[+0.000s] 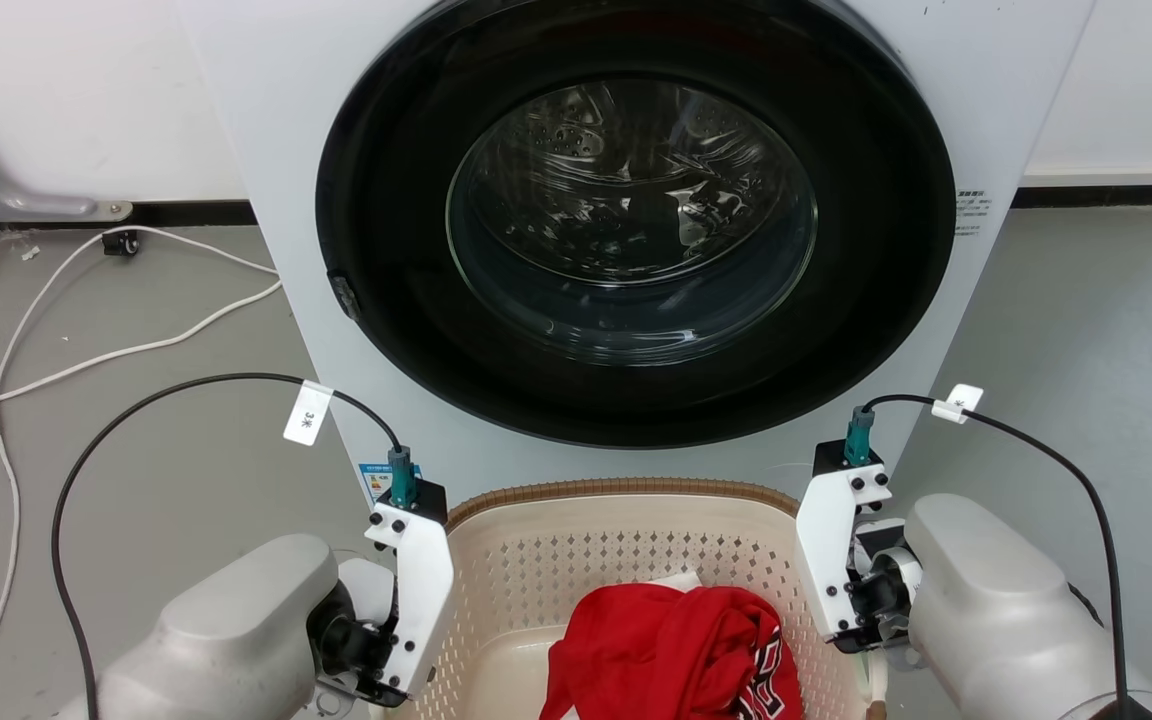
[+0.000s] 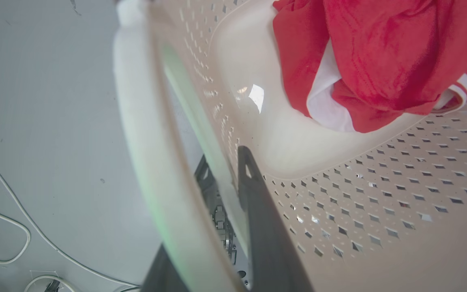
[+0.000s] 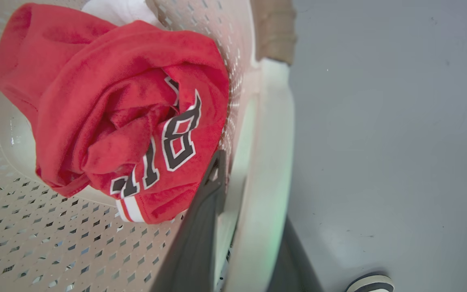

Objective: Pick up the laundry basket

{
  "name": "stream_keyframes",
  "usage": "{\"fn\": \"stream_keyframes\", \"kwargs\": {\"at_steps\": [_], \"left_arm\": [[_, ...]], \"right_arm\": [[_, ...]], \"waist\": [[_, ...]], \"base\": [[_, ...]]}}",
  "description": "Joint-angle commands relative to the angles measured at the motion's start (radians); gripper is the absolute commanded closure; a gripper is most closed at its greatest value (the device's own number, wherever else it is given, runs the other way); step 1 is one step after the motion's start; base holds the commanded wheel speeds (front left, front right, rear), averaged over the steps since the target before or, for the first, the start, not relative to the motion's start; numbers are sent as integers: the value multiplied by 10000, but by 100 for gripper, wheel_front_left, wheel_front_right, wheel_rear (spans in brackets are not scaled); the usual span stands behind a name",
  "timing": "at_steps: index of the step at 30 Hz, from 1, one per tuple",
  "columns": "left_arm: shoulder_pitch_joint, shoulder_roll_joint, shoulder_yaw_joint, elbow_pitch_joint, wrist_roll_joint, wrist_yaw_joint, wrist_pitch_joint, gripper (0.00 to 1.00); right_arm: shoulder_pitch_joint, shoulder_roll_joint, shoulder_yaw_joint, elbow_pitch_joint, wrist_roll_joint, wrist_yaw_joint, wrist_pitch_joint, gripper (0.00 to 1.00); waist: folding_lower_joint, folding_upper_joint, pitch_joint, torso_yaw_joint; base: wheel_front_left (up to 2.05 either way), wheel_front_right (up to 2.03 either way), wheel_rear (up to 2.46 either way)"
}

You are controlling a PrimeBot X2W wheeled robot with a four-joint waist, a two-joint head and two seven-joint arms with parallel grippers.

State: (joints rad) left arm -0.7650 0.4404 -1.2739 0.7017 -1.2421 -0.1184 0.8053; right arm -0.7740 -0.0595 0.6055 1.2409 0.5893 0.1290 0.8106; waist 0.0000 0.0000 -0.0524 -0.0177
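Laundry basket (image 1: 626, 492) is seen at bottom centre of the head view, directly in front of the washer (image 1: 636, 250), cream perforated walls and brown woven rim visible. A crumpled red jersey (image 1: 676, 640) with dark numbers and a bit of white cloth is held inside it, on the basket's bottom. In the left wrist view the left hand (image 2: 223, 166) is clenched on the basket's (image 2: 379, 194) side: one dark finger (image 2: 258, 211) is laid against the inside of the perforated wall, the other is set outside and mostly hidden behind the white handle (image 2: 144, 142). In the right wrist view the right hand (image 3: 241, 174) is likewise closed across the opposite white handle (image 3: 270, 162), with the inner finger (image 3: 201, 227) beside the jersey (image 3: 116, 101). Whether the basket is off the floor cannot be told. Both pale arms are seen flanking the basket at lower left (image 1: 236, 630) and lower right (image 1: 996, 600). A white cable (image 1: 86, 350) is seen on the grey floor (image 1: 166, 470) at left.
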Motion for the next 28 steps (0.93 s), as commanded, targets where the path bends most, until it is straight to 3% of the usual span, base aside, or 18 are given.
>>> {"fn": "stream_keyframes", "kwargs": {"at_steps": [1, 28], "left_arm": [[16, -173, -136, -127, 79, -205, 129, 100], [-70, -169, -136, -159, 119, -205, 293, 100]], "right_arm": [[-271, 21, 46, -103, 34, 32, -125, 100], [-354, 64, 303, 27, 338, 32, -216, 100]], "waist": [[0, 0, -7, 4], [0, 0, -56, 17]], "base": [[0, 0, 0], [0, 0, 0]]}}
